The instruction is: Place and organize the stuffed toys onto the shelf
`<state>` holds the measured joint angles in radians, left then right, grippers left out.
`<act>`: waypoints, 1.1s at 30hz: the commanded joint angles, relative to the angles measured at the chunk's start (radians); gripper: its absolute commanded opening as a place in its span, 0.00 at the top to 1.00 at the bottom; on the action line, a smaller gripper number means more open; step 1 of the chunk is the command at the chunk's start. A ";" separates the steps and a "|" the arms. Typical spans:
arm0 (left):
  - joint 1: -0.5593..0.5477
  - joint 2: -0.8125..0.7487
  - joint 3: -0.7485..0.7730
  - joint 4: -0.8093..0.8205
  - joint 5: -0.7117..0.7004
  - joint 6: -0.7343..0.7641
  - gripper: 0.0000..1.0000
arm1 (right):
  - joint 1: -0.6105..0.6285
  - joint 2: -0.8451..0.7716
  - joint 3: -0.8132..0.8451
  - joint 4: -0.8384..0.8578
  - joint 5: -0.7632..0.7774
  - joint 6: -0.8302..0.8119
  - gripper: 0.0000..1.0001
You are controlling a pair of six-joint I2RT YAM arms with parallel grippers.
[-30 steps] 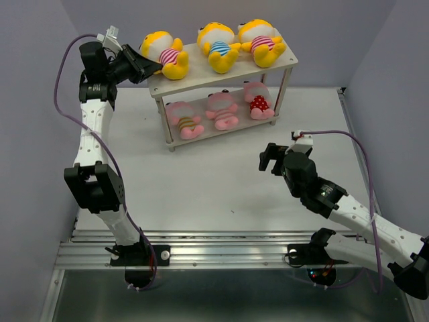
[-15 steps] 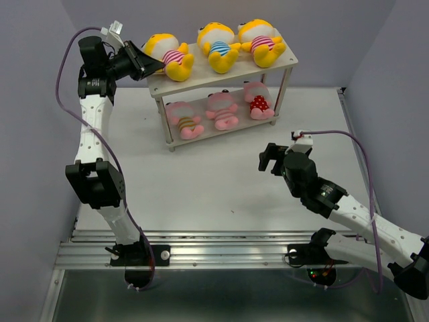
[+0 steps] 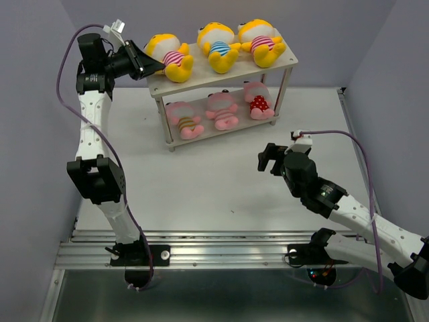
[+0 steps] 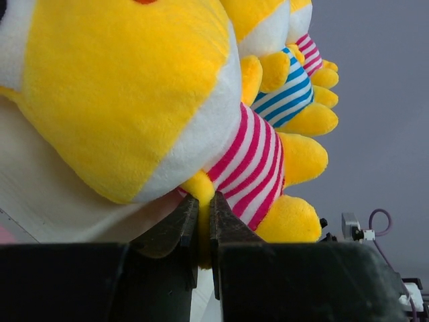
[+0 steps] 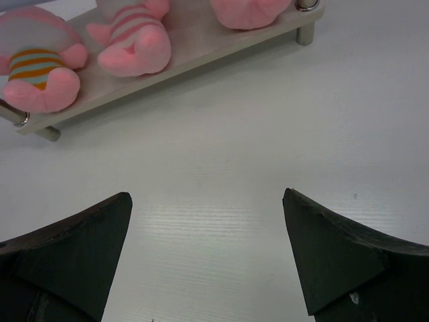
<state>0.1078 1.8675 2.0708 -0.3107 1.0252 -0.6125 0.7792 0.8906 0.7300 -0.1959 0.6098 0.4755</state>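
Stuffed toys [image 3: 221, 64], six in all, on the shelf [image 3: 224, 75] near the far edge of the desk [image 3: 214, 194], roughly midway between its left and right edges

Overhead camera: three yellow on the upper board, three pink on the lower, each row lying side by side. Upper row from the left: yellow toy in pink stripes [image 3: 169, 57], yellow toy in blue stripes [image 3: 218, 48], right-end yellow toy [image 3: 263, 40], also pink-striped. Lower row from the left: pink toy in orange stripes [image 3: 184, 119], pink toy in pale stripes [image 3: 221, 111], pink toy in red polka dots [image 3: 258, 102]. Left gripper [image 3: 151, 67] raised at the left end of the upper board, touching the yellow toy in pink stripes. Right gripper [image 3: 268, 157] well above bare desk, nearer the right edge, well apart from the shelf.

Left wrist camera: yellow toy in pink stripes [image 4: 114, 100] filling most of the frame, head close to the lens. Behind it the yellow toy in blue stripes [image 4: 288, 94], and a sliver of the right-end yellow toy [image 4: 312, 50] beyond. Left gripper [image 4: 200, 225] with fingers [image 4: 175, 228] drawn almost together, clamped on a small yellow limb of the yellow toy in pink stripes.

Right wrist camera: right gripper [image 5: 206, 201] with jaws wide apart over bare desk [image 5: 214, 168]. Toward the far edge, the lower board of the shelf [image 5: 194, 50] carrying the pink toy in orange stripes [image 5: 40, 74], the pink toy in pale stripes [image 5: 134, 43], and only the feet of the pink toy in red polka dots [image 5: 251, 12], shirt cut off by the frame
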 commanded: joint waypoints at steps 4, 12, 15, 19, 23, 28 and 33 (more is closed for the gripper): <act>0.038 0.007 0.104 -0.011 0.067 0.037 1.00 | -0.005 -0.007 0.039 0.061 -0.002 0.006 0.00; 0.038 0.042 0.155 -0.088 0.073 0.083 0.87 | -0.005 -0.005 0.036 0.069 -0.012 0.009 0.00; 0.039 0.044 0.170 -0.100 0.070 0.099 0.77 | -0.005 -0.002 0.036 0.072 -0.018 0.011 0.00; 0.038 0.041 0.184 -0.108 0.053 0.099 0.54 | -0.005 -0.001 0.037 0.078 -0.031 0.011 0.00; 0.043 0.032 0.193 -0.116 0.042 0.097 0.49 | -0.005 -0.007 0.034 0.078 -0.035 0.012 0.00; 0.049 0.019 0.196 -0.113 0.033 0.092 0.30 | -0.005 -0.013 0.031 0.082 -0.044 0.009 0.00; 0.049 -0.001 0.201 -0.111 0.013 0.088 0.01 | -0.005 -0.016 0.031 0.082 -0.048 0.011 0.00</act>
<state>0.1467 1.9175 2.2185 -0.4488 1.0405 -0.5335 0.7792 0.8906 0.7300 -0.1696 0.5678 0.4763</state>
